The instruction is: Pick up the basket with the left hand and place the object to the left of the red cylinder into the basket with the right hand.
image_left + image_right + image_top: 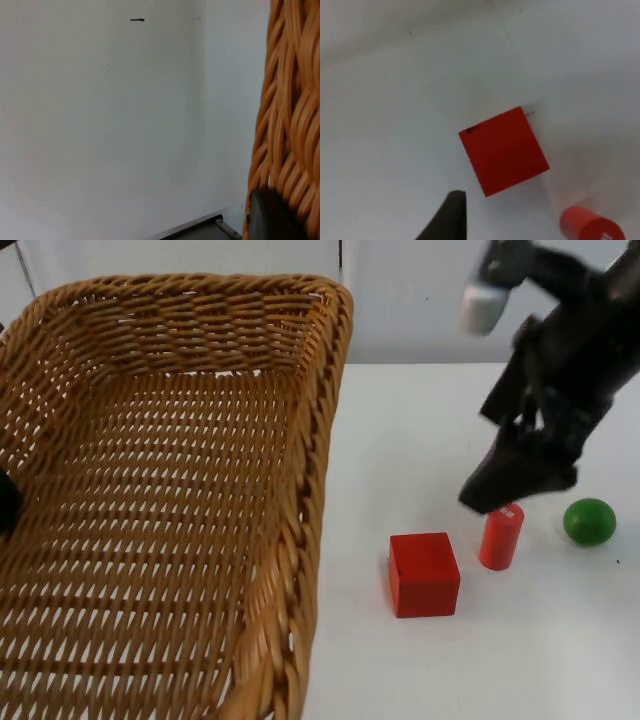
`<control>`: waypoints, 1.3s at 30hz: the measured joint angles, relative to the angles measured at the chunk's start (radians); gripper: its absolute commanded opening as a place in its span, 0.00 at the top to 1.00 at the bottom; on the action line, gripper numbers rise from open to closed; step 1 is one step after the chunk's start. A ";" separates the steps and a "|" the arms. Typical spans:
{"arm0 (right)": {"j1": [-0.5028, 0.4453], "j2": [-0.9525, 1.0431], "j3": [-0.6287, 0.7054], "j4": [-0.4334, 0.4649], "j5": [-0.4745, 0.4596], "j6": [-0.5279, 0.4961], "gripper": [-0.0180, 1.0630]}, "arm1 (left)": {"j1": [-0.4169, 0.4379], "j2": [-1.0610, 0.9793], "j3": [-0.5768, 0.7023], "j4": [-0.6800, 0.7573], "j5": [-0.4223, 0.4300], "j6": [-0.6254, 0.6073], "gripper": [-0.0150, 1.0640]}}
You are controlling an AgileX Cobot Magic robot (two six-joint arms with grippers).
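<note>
One wicker basket (170, 500) dominates the scene, raised and tilted over the left side of the white counter (400, 420); the left tool (270, 217) is clamped on its woven rim, so the first part of the job looks done. Next in size is the right tool (515, 480), hanging above the counter just behind the red cylinder (501, 536); whether it is open or closed I cannot tell. The red cube (424, 574) sits just left of the cylinder, apart from it and near the basket's right wall, and the right wrist view looks straight down on the cube (503, 151) with the cylinder (590, 225) off to one side. A small green ball (589, 521) lies right of the cylinder. The step in hand seems to be the approach to the cube: the right tool must shift left, clear the cylinder, lower over the cube and square up to its flat faces.
</note>
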State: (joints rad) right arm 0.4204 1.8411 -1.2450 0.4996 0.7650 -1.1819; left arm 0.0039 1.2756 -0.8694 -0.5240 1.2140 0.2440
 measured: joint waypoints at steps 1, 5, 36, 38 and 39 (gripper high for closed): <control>0.000 0.000 0.000 0.000 0.000 0.000 0.01 | 0.000 0.000 0.000 0.000 0.000 0.000 0.99; 0.052 0.033 0.000 0.000 -0.039 -0.026 0.01 | 0.000 0.000 0.000 -0.013 0.000 0.000 0.99; 0.104 0.280 0.000 0.076 -0.129 -0.383 0.01 | 0.000 0.000 0.000 -0.035 -0.002 0.000 0.99; 0.108 0.301 0.000 0.082 -0.134 -0.393 0.01 | 0.000 0.000 0.000 -0.035 -0.002 0.002 0.99; 0.108 0.309 -0.001 0.088 -0.136 -0.398 0.01 | 0.000 0.000 0.000 -0.035 -0.002 0.002 0.99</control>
State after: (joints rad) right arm 0.5285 2.1505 -1.2456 0.5873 0.6293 -1.5802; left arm 0.0039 1.2756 -0.8694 -0.5594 1.2119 0.2459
